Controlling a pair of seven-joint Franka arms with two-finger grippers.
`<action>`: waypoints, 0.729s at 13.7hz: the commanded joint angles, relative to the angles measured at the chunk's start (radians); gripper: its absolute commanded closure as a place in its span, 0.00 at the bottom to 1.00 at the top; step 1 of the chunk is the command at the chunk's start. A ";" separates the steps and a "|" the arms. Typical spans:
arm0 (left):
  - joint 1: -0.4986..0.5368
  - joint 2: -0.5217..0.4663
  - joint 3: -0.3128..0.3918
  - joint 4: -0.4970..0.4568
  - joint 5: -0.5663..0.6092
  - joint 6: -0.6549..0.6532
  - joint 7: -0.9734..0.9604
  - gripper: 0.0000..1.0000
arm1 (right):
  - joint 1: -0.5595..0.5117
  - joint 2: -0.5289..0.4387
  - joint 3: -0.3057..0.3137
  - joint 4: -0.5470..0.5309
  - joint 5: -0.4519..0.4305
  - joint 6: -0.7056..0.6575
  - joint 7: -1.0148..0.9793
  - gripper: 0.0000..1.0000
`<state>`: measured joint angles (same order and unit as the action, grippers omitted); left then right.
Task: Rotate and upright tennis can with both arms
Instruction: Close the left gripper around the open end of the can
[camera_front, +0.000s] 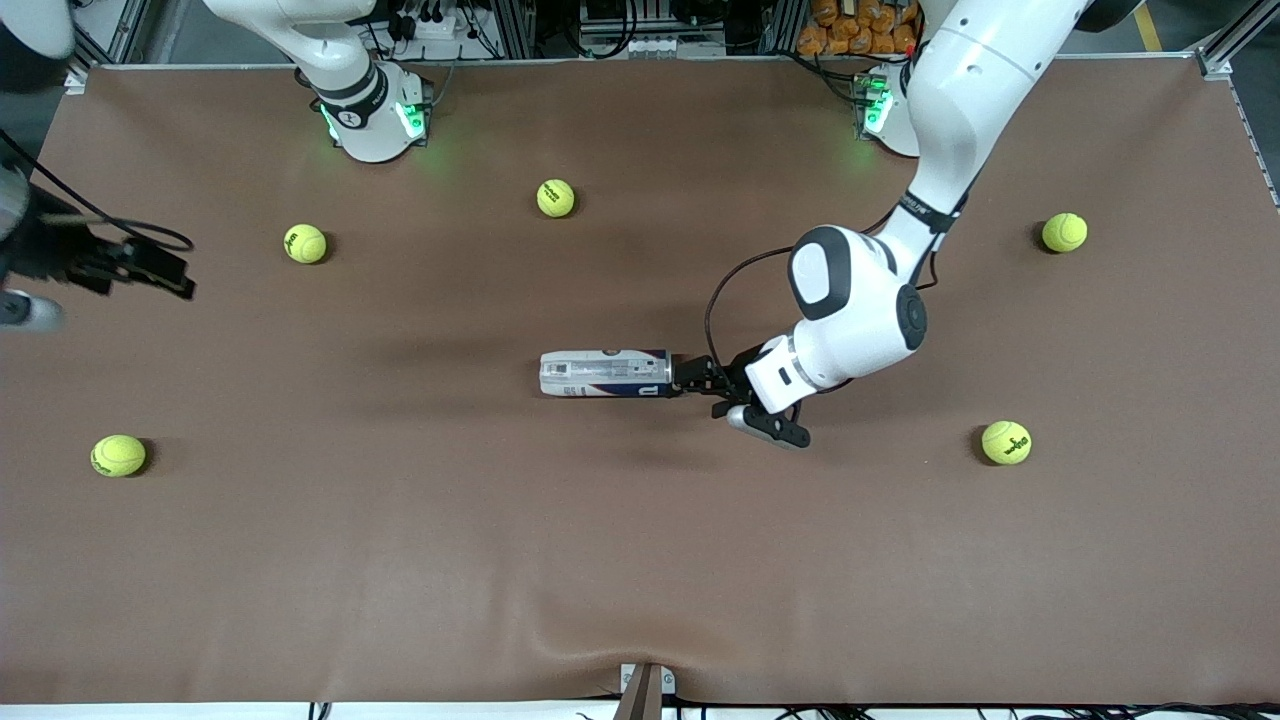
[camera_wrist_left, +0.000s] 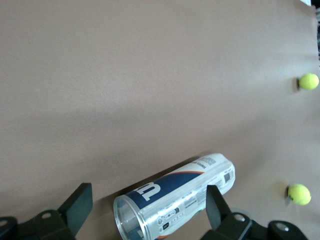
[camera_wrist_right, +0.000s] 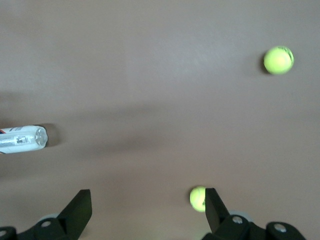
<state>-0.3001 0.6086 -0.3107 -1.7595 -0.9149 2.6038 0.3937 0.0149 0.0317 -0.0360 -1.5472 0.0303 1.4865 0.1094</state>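
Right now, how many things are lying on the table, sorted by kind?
Tennis balls: 5
Tennis can: 1, lying on its side
Total: 6

Bench (camera_front: 640, 560) centre: tennis can (camera_front: 605, 373) lying flat, bare all round | can's open end: left claw (camera_front: 690, 378) spread, blocking | scattered tennis balls (camera_front: 556, 198) well apart | right claw (camera_front: 150, 270): spread over bench edge
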 joint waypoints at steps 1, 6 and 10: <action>0.006 0.011 -0.025 -0.032 -0.096 0.027 0.161 0.00 | -0.027 -0.035 0.005 0.005 0.022 -0.060 0.041 0.00; 0.030 0.017 -0.065 -0.083 -0.229 0.027 0.376 0.00 | -0.056 -0.039 -0.010 0.042 0.008 -0.104 -0.053 0.00; 0.032 0.031 -0.071 -0.109 -0.317 0.027 0.505 0.00 | -0.058 -0.036 -0.009 0.067 0.002 -0.103 -0.086 0.00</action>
<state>-0.2848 0.6361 -0.3622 -1.8559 -1.1907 2.6128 0.8402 -0.0252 0.0007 -0.0586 -1.5021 0.0302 1.3958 0.0505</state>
